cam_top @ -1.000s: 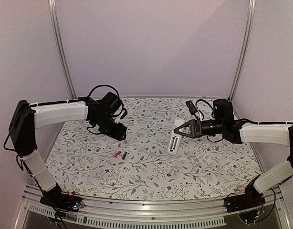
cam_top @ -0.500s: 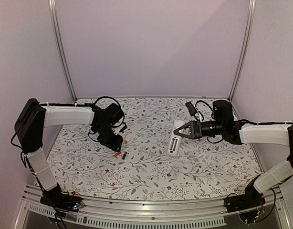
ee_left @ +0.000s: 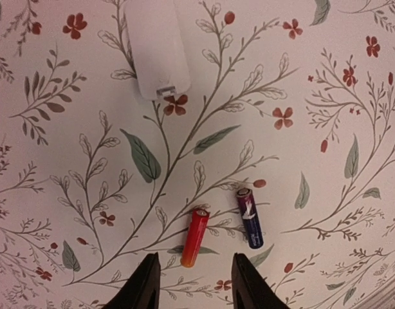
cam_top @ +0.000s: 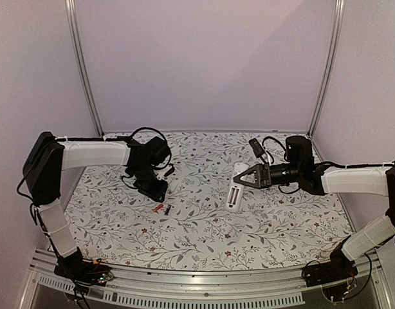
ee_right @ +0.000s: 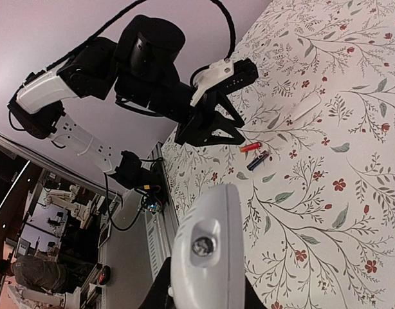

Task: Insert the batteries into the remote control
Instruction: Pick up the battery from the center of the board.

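Observation:
Two batteries lie side by side on the flowered table, a red one [ee_left: 194,236] and a dark one [ee_left: 249,217]; both show as a small speck [cam_top: 161,208] in the top view. My left gripper [ee_left: 194,284] hangs just above them, open, its tips straddling the near end of the red battery without touching it. The white remote control [cam_top: 234,187] is held up off the table at the right, with my right gripper [cam_top: 248,176] shut on its upper end. In the right wrist view the remote [ee_right: 207,251] fills the foreground, end on.
A small white battery cover [ee_left: 156,48] lies flat on the table beyond the batteries, also seen from above [cam_top: 174,185]. A metal rail [cam_top: 204,283] runs along the table's near edge. Purple walls with metal posts close in the back and sides.
The left arm has swung down and toward the batteries, and its jaws have narrowed. The right arm and the remote have stayed put.

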Available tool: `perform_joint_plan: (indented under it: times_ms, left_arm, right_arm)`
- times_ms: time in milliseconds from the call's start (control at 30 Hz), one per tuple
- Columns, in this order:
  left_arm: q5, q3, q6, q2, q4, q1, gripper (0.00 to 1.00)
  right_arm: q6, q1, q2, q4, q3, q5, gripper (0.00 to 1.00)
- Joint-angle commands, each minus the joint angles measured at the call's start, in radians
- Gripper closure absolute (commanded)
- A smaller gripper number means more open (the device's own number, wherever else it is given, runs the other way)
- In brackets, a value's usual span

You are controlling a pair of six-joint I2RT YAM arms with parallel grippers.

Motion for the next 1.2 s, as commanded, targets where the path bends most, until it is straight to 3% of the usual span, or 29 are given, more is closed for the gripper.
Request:
perform_joint_plan:
  times_ms: [0,567,1167]
  left_arm:
    - [0.01,0.044,-0.001,0.011,-0.041,-0.035,0.62]
    - [0.019,0.077,-0.029,0.121,-0.011,-0.091,0.67]
    - [0.003,0.1,-0.047,0.187,-0.026,-0.141,0.83]
  right_arm:
    - [-0.006,0.005,0.016,0.023,-0.011,-0.003,1.0]
    - [-0.001,0.005,0.025,0.02,-0.008,0.006,1.0]
    - [0.025,-0.015,0.045,0.014,-0.008,0.038,1.0]
